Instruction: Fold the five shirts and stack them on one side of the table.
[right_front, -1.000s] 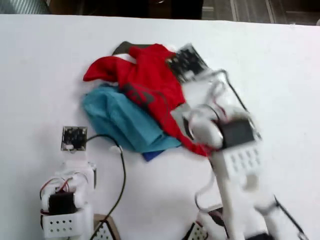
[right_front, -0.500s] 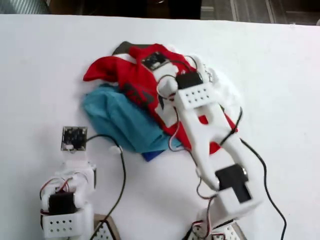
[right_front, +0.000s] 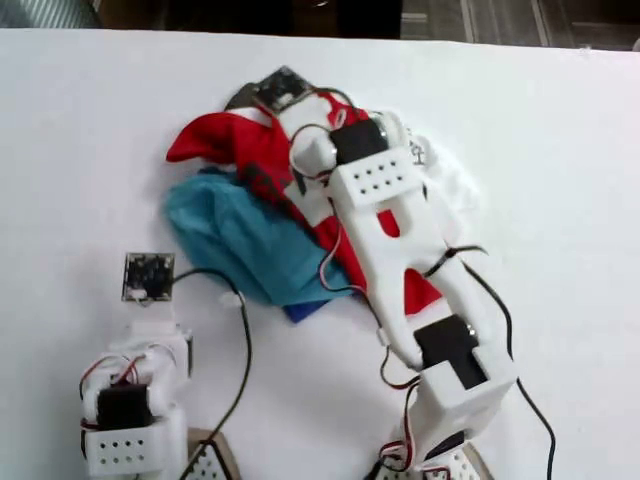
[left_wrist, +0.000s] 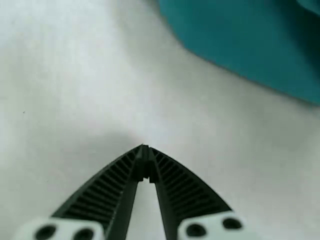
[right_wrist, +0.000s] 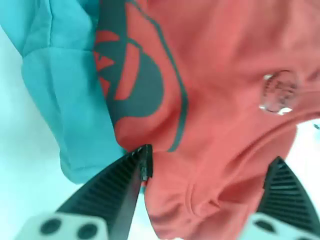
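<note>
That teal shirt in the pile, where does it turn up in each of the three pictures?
High view: the teal shirt lies left of middle, touching the red shirt.
Left wrist view: it lies beyond the shut left gripper, apart from it.
Right wrist view: it borders the red shirt beneath the open right gripper.
Shared landmark: the white table.

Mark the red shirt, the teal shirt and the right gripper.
red shirt (right_front: 215, 140), high view, on its bunched end.
teal shirt (right_front: 235, 235), high view, middle of the cloth.
right gripper (right_wrist: 211, 161), right wrist view, midway between its open fingertips.
</note>
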